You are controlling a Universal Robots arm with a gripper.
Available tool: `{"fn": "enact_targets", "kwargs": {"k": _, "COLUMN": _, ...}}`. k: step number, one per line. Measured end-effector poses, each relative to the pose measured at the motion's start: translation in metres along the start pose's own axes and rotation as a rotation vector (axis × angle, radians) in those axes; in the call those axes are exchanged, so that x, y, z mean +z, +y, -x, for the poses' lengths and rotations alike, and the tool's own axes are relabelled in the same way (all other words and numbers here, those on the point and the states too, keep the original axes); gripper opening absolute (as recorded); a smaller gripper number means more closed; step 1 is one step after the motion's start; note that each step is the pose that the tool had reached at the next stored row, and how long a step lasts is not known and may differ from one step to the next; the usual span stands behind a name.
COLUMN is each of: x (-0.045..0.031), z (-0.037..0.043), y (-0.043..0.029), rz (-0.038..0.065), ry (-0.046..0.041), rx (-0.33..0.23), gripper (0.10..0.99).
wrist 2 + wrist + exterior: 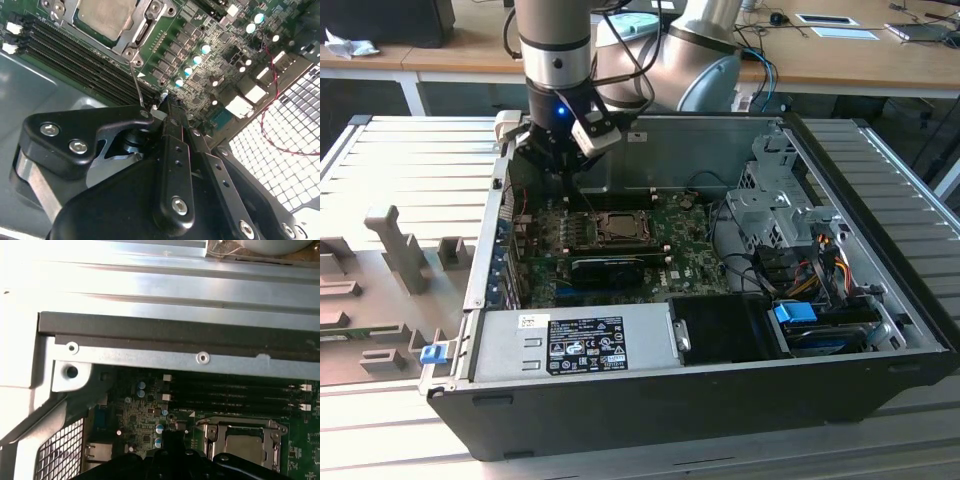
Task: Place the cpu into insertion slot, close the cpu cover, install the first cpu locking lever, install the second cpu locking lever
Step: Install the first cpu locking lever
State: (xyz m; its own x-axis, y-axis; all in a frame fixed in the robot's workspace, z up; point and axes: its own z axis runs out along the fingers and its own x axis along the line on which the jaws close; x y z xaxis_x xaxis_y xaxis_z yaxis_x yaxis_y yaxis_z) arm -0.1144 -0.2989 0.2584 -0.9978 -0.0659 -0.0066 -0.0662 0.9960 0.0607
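The cpu (105, 17) lies pale and flat in the insertion slot (620, 228) on the green motherboard. The cpu cover (144, 31) is down around it as a metal frame, as the first wrist view also shows, with the cpu (243, 446) inside the cpu cover (210, 432). A thin wire locking lever (136, 82) rises slanted from the socket corner, and its free end meets the side of my gripper (167, 104). The black fingers look pressed together, with nothing held between them. In the exterior view my gripper (567, 185) hangs low inside the case, beside the socket on the exterior view's left.
Black memory slots (65, 60) run beside the socket. A long black card (615, 268) and the grey power supply (575, 340) lie nearer the camera. The drive cage (775, 205) stands on the exterior view's right. The case's perforated wall (280, 135) and a red wire (272, 120) are close to the arm.
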Motion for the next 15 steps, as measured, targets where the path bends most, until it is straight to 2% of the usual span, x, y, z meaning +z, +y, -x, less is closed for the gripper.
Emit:
{"fn": "enact_targets", "kwargs": {"k": 10, "x": 0.0000, "z": 0.0011, "y": 0.0037, "rz": 0.000, "ry": 0.0001, "rx": 0.000, "gripper": 0.106}}
{"fn": "enact_targets", "kwargs": {"k": 15, "x": 0.0001, "z": 0.0055, "y": 0.0037, "rz": 0.000, "ry": 0.0000, "rx": 0.000, "gripper": 0.106}}
